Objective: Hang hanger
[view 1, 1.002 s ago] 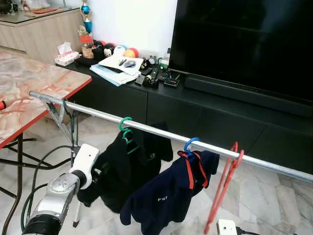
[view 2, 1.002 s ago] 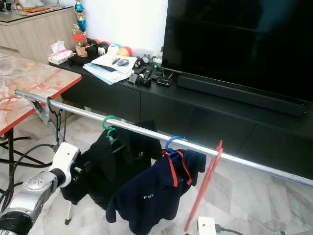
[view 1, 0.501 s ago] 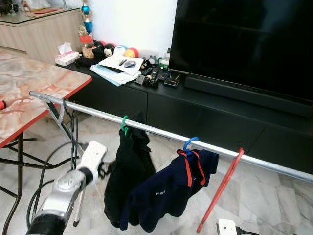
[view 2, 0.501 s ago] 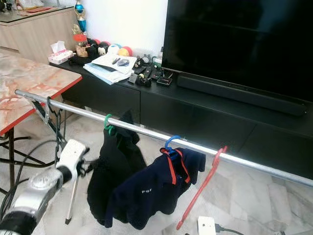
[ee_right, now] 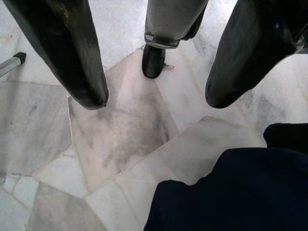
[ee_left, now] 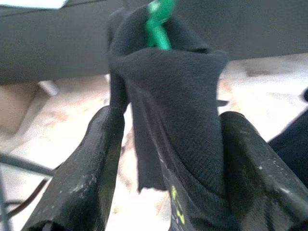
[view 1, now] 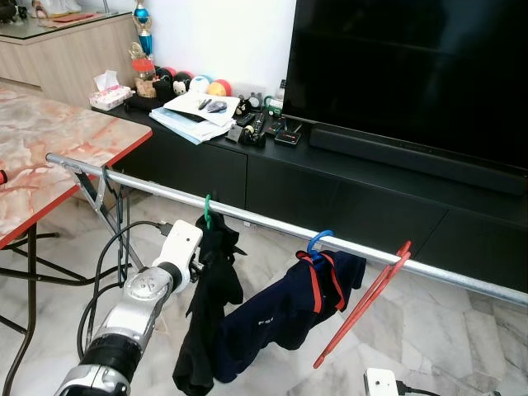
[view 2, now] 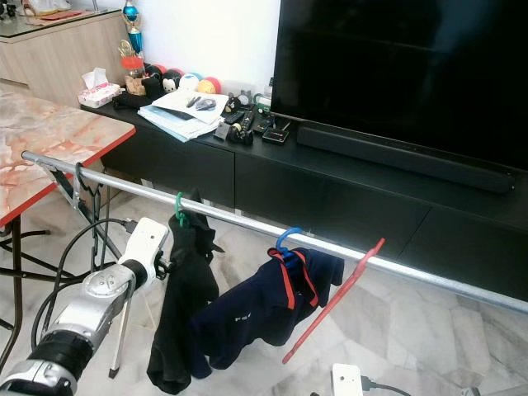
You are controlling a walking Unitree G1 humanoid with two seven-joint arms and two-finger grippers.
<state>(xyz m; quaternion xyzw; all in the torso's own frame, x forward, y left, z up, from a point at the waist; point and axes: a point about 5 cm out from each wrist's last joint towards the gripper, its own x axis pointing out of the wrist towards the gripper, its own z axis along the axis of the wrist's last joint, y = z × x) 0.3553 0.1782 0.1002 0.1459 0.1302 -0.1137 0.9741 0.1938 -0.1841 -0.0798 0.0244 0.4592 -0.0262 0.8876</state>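
Observation:
A metal rail (view 1: 272, 223) runs across in front of me. A black shirt (view 1: 210, 322) hangs from it on a green hanger (view 1: 207, 210), turned edge-on. My left gripper (view 1: 198, 260) is at the shirt's shoulder just under the rail. In the left wrist view its fingers (ee_left: 77, 183) stand wide apart on either side of the black cloth (ee_left: 178, 106), below the green hook (ee_left: 159, 24). A navy shirt (view 1: 280, 309) on a blue hanger (view 1: 318, 241) hangs further right. A bare red hanger (view 1: 363, 309) hangs tilted beyond it. My right gripper (ee_right: 155, 100) hangs open over the marble floor.
A marble-topped table (view 1: 49, 157) with a red edge stands at the left. A black TV console (view 1: 346, 190) and a large TV (view 1: 412, 74) are behind the rail. Cables (view 1: 107, 264) loop near the rack's leg (view 1: 103, 194). The white housing on my right gripper is above the floor.
The black shirt has turned from facing me to edge-on. My left gripper has risen to its shoulder near the rail. The red hanger has swung out to a slant.

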